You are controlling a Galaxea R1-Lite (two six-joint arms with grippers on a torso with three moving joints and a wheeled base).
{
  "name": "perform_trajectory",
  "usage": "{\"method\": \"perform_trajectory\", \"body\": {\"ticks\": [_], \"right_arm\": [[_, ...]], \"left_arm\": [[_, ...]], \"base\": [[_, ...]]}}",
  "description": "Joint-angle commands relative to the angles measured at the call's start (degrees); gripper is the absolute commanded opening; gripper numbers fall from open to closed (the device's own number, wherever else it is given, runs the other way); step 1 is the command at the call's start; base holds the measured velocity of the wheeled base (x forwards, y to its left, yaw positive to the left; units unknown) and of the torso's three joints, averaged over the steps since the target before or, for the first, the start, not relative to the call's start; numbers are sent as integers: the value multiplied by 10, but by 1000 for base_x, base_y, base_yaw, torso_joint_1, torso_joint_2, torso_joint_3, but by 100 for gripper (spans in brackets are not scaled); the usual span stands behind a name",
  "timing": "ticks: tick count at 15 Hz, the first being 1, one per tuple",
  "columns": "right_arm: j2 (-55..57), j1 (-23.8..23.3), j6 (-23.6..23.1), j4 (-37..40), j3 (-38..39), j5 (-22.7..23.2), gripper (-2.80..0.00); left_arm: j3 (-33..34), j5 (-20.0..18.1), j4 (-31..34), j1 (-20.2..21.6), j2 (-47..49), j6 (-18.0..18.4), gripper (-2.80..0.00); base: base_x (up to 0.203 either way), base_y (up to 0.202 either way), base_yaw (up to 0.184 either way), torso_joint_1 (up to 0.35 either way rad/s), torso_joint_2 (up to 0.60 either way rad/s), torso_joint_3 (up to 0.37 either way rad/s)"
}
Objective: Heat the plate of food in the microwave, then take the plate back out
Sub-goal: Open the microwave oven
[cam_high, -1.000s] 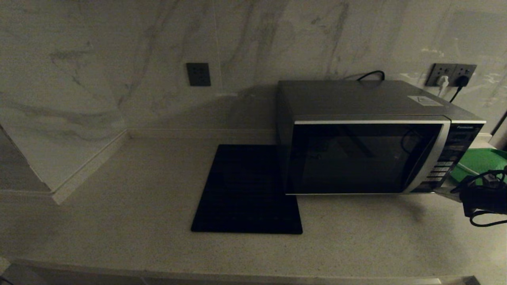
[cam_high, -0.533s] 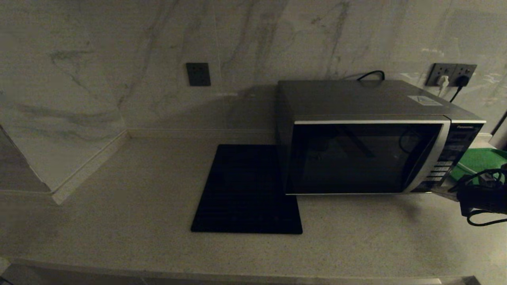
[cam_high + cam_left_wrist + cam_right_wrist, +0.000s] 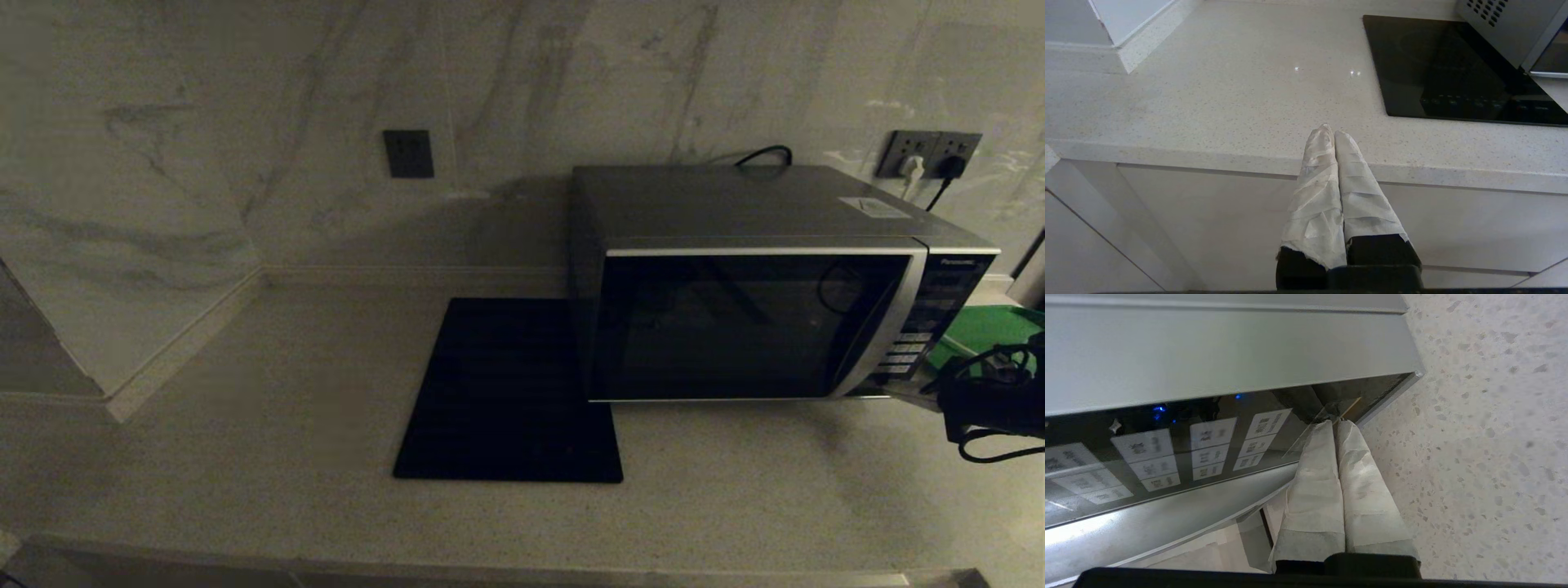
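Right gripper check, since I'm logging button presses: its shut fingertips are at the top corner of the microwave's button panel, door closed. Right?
Not quite. The right gripper, shut, is at the bottom corner of the button panel, next to the countertop, as the right wrist view shows. The microwave door is closed.

Three cameras covered one counter: one high and wide, two low and close.

The head view looked forward and down from well back, taking in the countertop (image 3: pixel 245 457), the marble wall, the black mat (image 3: pixel 510 392) at centre and the microwave (image 3: pixel 759 318) at right. The left wrist view looked out from above the counter's front edge, past the left gripper (image 3: pixel 1329 132), sharing the black mat at its upper right and the microwave's corner. The right wrist view sat very near the microwave's button panel (image 3: pixel 1167 453), past the right gripper (image 3: pixel 1336 422), sharing that panel and the speckled counter with the head view.
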Motion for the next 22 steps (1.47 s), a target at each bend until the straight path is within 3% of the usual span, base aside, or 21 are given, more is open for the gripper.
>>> {"method": "perform_trajectory", "body": {"ticks": [1,4,7,13,17,19,22], "right_arm": [[2,3,6,-3,-6,4,-280],[7,1,8,-3,-13,4,-280],[-40,-27,3,-3,34,8,-280],[-256,-94,-67,-2,207,18,-280],[-440,-113,-75,10,289,-18,-280],[-529,-115,-78,64,299,-54,-280],[-643,-110,-101,280,239,-109,-280]], "left_arm": [[0,0,0,0,0,0,-280],[0,0,0,0,0,0,-280],[0,0,0,0,0,0,-280],[0,0,0,0,0,0,-280],[0,0,0,0,0,0,-280],[0,0,0,0,0,0,-280],[0,0,0,0,0,0,-280]], "base": [[0,0,0,0,0,0],[0,0,0,0,0,0],[0,0,0,0,0,0],[0,0,0,0,0,0],[0,0,0,0,0,0],[0,0,0,0,0,0],[0,0,0,0,0,0]]}}
